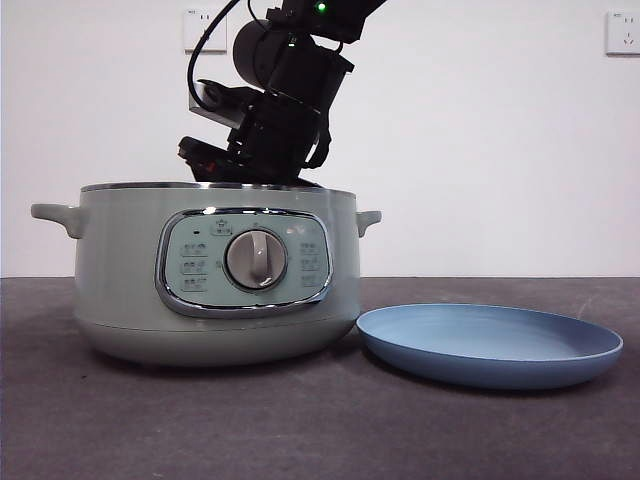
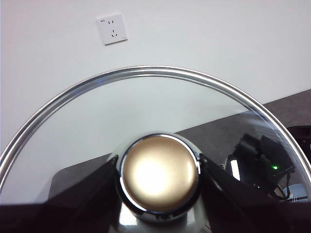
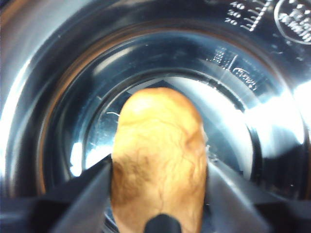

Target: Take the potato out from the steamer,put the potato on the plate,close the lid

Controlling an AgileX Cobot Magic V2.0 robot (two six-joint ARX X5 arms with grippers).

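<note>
Inside the steamer (image 3: 252,58), the shiny inner wall bears an embossed level scale whose figures 40, 30 and 20 can be read in the right wrist view. Beside the scale sits a round stamp (image 3: 293,14), its lettering too blurred to make out. The control panel (image 1: 245,262) on the steamer's front carries small button icons around the dial, none legible.
</note>
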